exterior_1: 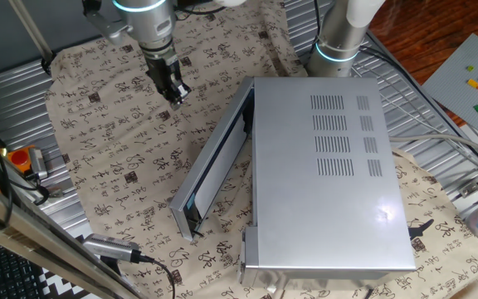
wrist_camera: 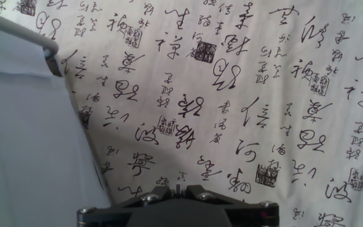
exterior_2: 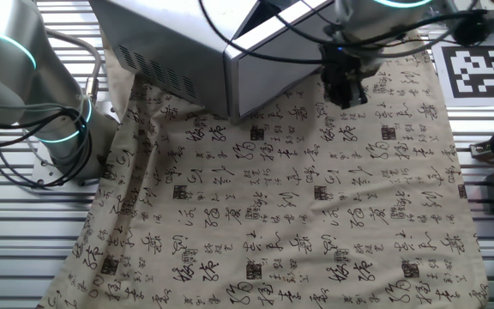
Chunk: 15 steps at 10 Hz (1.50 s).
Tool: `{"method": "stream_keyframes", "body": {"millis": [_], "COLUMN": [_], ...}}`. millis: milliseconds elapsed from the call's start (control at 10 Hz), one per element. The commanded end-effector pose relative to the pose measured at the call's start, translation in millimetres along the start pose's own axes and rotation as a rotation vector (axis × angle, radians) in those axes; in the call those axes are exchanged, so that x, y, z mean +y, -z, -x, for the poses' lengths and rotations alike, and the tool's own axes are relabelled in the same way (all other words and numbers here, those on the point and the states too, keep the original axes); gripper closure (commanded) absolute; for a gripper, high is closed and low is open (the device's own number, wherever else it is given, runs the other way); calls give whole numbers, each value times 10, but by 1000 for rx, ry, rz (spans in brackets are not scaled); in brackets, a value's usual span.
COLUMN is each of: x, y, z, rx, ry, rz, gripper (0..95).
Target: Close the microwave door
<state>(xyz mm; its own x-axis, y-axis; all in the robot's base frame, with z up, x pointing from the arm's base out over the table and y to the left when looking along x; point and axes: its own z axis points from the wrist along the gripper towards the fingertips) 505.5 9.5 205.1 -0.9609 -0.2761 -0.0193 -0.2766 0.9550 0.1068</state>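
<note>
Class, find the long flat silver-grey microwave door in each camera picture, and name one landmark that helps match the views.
One fixed view: the microwave door runs diagonally left of centre, ajar from the silver-grey box.
The other fixed view: top centre, beside the gripper.
Hand view: the pale panel filling the left side.
Shared landmark: the calligraphy-printed cloth.

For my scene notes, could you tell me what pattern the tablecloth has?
The tablecloth is beige, printed with black calligraphy characters and small square seals; the hand view shows it best.

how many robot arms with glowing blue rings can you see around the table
1: one light-ringed grey arm carries the black gripper beside the open silver microwave door; its base stands behind the silver-grey microwave.
</note>
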Motion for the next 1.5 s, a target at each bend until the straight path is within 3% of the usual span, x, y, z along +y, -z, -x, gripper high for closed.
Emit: {"method": "stream_keyframes", "body": {"millis": [100, 500, 1000, 1500], "x": [-4, -4, 497, 953], "y": [-5, -5, 60, 47], "z": [32, 32, 225, 268], "rx": [7, 5, 9, 16], "ry": [-5, -5, -88, -180], "rz": [9, 9, 51, 47], "gripper": [950, 950, 950, 950]}}
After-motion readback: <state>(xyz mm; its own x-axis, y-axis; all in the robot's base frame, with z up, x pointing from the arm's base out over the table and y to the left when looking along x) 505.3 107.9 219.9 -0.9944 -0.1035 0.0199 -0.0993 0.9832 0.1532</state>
